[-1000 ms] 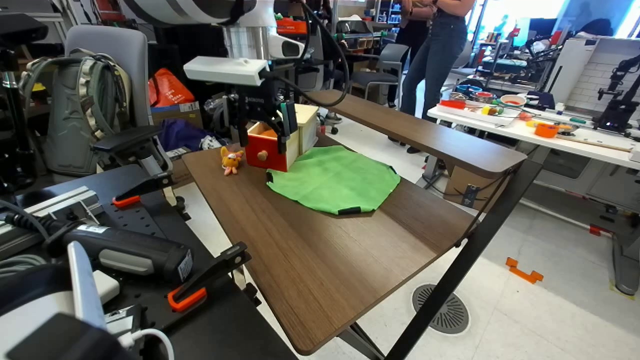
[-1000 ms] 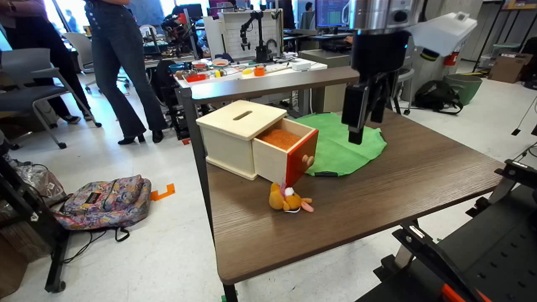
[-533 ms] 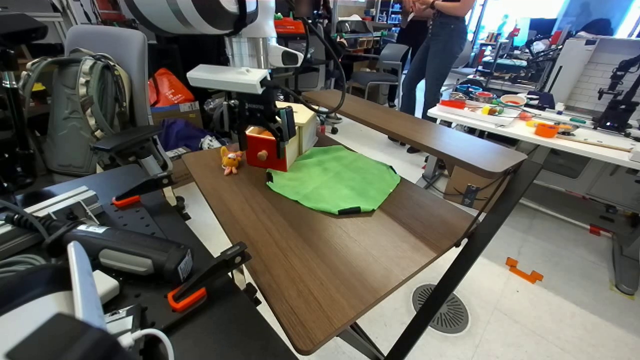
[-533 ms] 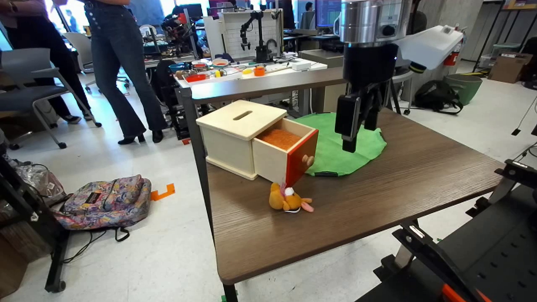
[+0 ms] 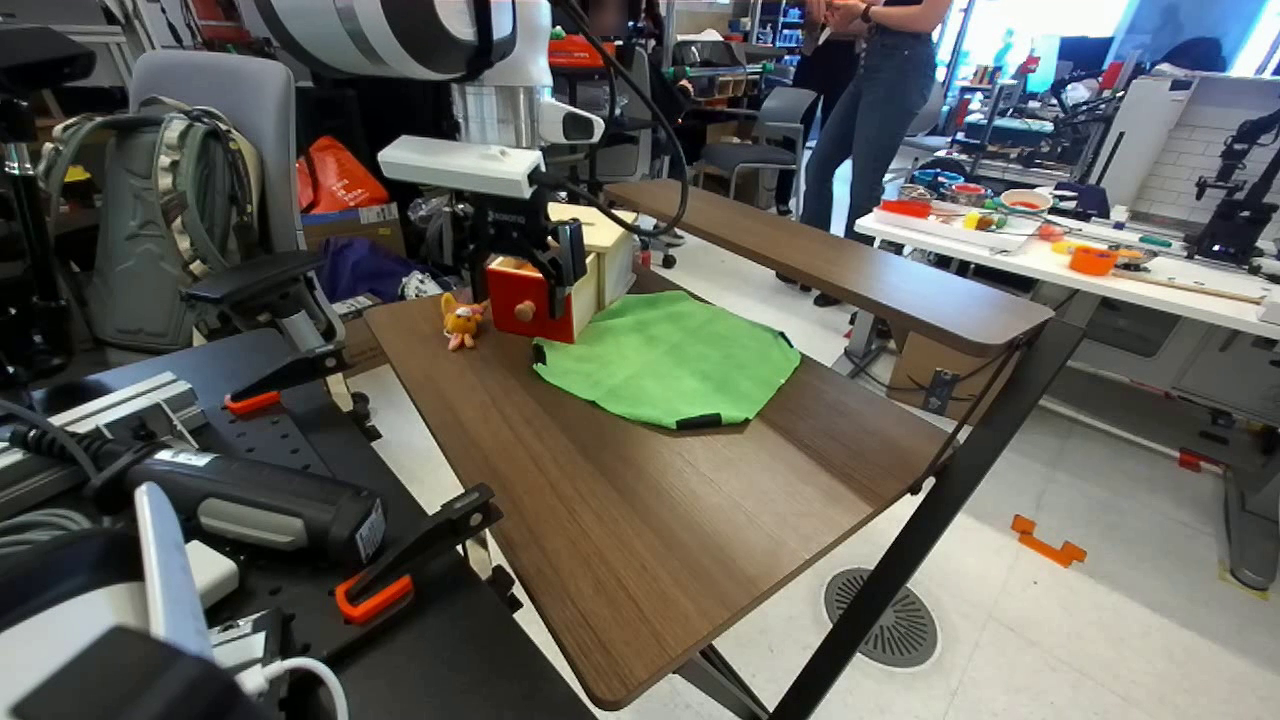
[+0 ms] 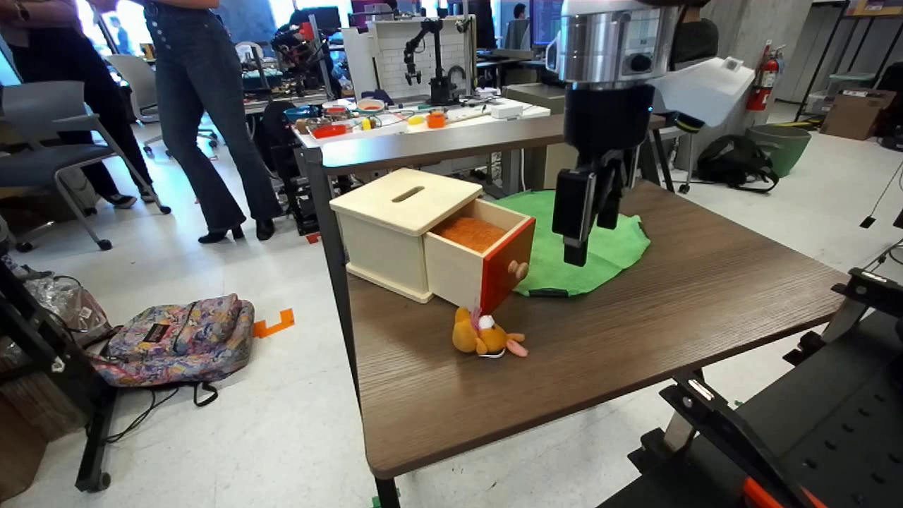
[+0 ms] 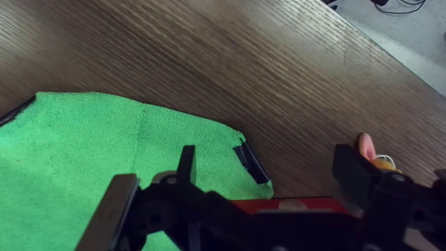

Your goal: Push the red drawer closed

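The gripper [image 7: 265, 157] has gone lower and nearer the wooden box [image 6: 384, 245], spread wide and holding nothing, and the red drawer [image 6: 497, 275] pokes out of the box, so a crooked push might jam it.

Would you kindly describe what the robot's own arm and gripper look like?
The arm has a rounded white shell with dark bands and a silvery metal cylinder lower down. The gripper is black with jointed fingers; small pale lettering on it appears to read ROBOTIQ. Mounted nearby is a white, bar-shaped housing, with a black cable looping from its end.
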Controlling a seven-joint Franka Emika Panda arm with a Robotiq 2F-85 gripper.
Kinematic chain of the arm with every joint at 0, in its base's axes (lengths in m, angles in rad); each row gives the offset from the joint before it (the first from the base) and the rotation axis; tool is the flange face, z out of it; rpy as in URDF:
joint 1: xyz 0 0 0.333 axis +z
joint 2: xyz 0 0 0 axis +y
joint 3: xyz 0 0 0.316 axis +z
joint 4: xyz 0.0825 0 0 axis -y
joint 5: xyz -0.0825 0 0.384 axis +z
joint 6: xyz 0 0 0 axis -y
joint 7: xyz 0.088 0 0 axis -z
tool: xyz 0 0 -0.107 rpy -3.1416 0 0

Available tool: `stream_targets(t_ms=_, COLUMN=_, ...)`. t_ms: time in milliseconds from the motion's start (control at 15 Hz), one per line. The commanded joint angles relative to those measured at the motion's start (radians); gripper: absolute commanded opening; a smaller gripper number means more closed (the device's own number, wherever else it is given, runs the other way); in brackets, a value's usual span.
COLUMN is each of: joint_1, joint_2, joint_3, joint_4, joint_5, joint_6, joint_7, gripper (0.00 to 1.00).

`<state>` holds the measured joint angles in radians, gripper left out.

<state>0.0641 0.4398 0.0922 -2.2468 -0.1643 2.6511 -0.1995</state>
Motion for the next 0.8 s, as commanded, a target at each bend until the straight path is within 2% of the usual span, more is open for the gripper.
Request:
stream_targets(t_ms=0, joint_1=-0.018, joint_2=0.037, joint_3=0.028, joint_4=0.049, joint_5=0.029, joint_6=-0.012, joint_7=-0.051, gripper=1.00)
stream_targets(t_ms=267, joint_1=-0.005, joint_2=0.090, joint_3=0.032, joint_4=0.094, joint_5=0.040, joint_6=-0.010, joint_7=-0.026, gripper=1.00)
stream_targets(t_ms=733, joint_1=0.018, joint_2=0.156, joint_3=0.020, joint_4=0.114, joint_5=0.024, joint_6=0.063, joint_7=0.015, gripper=1.00)
